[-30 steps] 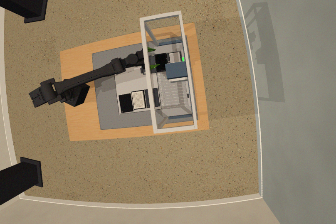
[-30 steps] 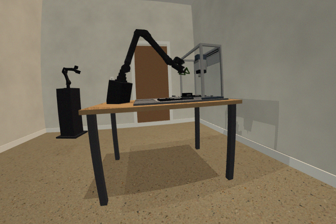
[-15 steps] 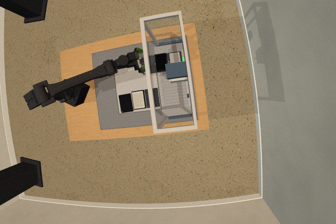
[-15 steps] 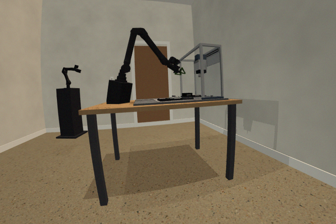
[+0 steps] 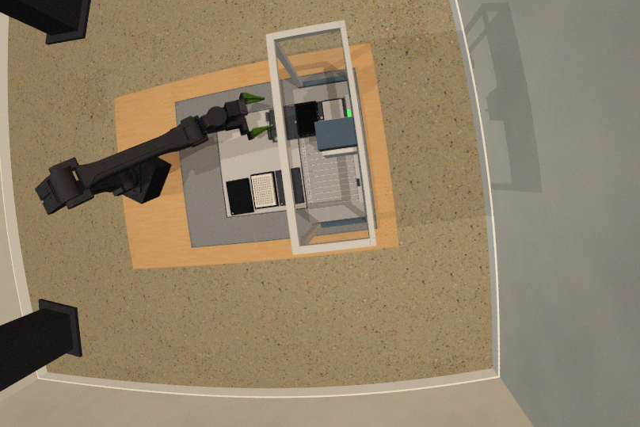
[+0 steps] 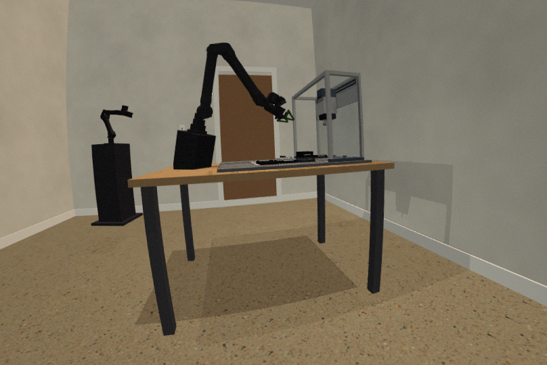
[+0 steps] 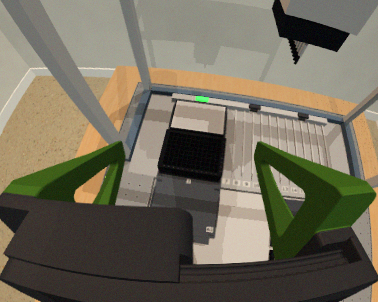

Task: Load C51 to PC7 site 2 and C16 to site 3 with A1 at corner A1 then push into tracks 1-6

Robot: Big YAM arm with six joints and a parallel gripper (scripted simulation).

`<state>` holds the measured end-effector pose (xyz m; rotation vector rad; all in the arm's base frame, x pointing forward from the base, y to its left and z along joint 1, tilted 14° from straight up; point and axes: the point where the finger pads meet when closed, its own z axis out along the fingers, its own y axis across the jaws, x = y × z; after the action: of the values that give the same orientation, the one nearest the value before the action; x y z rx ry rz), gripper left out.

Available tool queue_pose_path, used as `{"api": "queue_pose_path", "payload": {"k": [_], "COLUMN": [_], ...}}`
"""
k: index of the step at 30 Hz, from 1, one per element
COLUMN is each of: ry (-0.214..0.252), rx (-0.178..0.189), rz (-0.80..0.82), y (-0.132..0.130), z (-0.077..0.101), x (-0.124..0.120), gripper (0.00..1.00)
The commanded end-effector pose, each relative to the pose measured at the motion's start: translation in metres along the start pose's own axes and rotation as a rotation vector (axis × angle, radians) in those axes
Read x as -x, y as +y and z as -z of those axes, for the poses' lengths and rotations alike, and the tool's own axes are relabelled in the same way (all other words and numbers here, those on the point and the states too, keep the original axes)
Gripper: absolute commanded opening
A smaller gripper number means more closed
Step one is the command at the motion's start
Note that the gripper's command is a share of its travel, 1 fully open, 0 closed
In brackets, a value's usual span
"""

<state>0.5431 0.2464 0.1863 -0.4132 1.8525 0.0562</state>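
Observation:
The carrier PC7 lies inside the instrument's frame, at the left end of the rails. The black deep-well block C51 sits on it, with the pale 384-well plate C16 beyond. In the wrist view the block and plate lie in line, and the carrier's near site is empty. A green lamp glows behind them; it also shows in the wrist view. My gripper is open and empty. It hangs high above the apron, outside the frame.
The white 96-well plate C15 sits on the middle nest, between a black nest and a dark one. The instrument's grey frame stands over the rails. A blue pipetting head hangs inside it.

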Motion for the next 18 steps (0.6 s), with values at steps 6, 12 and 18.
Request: {"api": "queue_pose_path", "payload": {"k": [6, 12, 18], "ry": [-0.056, -0.054, -0.053], "rx": [0.007, 0.008, 0.008], "rz": [-0.024, -0.024, -0.025], "y": [0.010, 0.015, 0.019], "z": [0.035, 0.055, 0.068], "x": [0.006, -0.007, -0.015], "gripper": [1.00, 1.00, 1.00]}}
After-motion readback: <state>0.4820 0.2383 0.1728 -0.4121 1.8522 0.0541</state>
